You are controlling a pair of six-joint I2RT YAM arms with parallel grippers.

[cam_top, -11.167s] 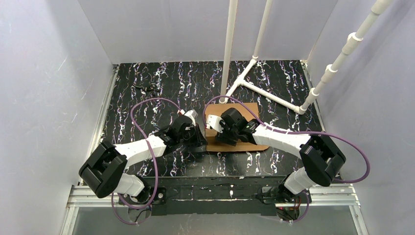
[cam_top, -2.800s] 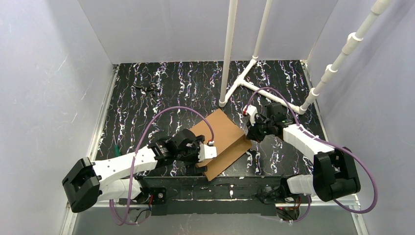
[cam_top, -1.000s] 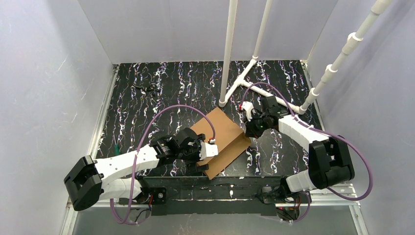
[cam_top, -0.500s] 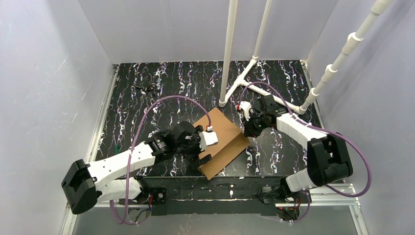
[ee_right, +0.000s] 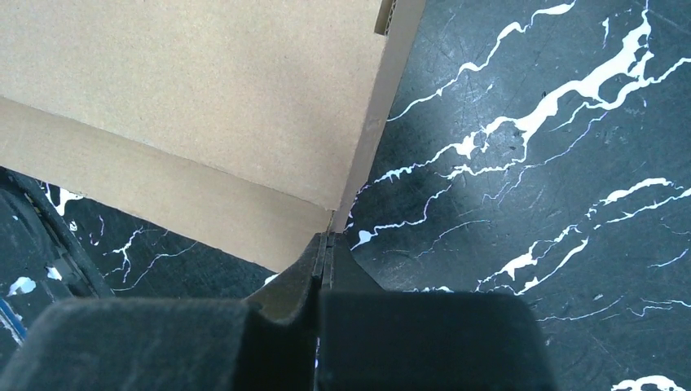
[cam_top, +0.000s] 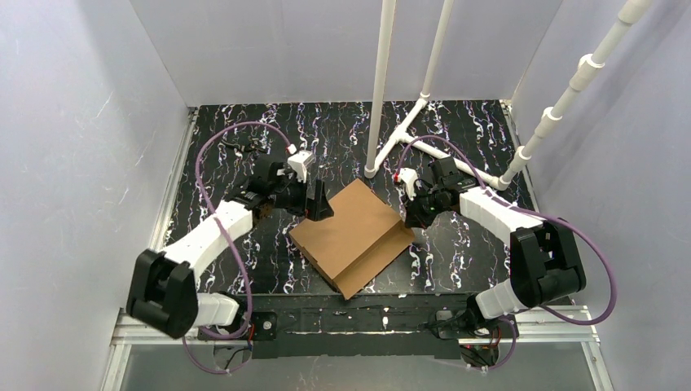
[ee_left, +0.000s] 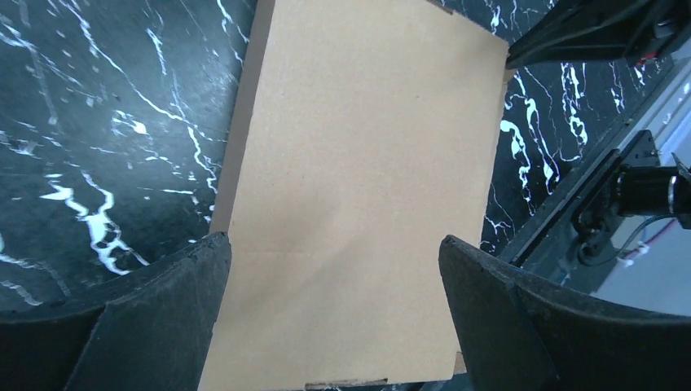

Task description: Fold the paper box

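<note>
Left arm (cam_top: 204,240): swung off the paper box since half a second ago, from its near-left side to its far-left corner; the right arm (cam_top: 497,212) has kept its place.
Counter (cam_top: 244,122): one, black with white veining, carrying everything below.
Pipe frame (cam_top: 380,81): one, white, with three risers counted and base tubes lying on the far right of the counter.
Paper box (cam_top: 354,236): one, plain brown cardboard, lying flat and turned diagonally on the near middle of the counter between the two arms. A fold line runs along it, with a narrower strip on its near-right side.
Arms: two, each trailing one purple cable (cam_top: 208,147).
Left pincer (cam_top: 315,205): released, fingers spread wide, over the box's far-left corner. In the wrist view the cardboard (ee_left: 358,163) fills the gap between the two fingers (ee_left: 147,326); contact cannot be told.
Right pincer (cam_top: 410,216): clenched, tips together at the box's right corner, meeting the cardboard edge (ee_right: 187,90) in its wrist view.
Small dark item (cam_top: 244,147): one, far left of the counter, too small to identify.
</note>
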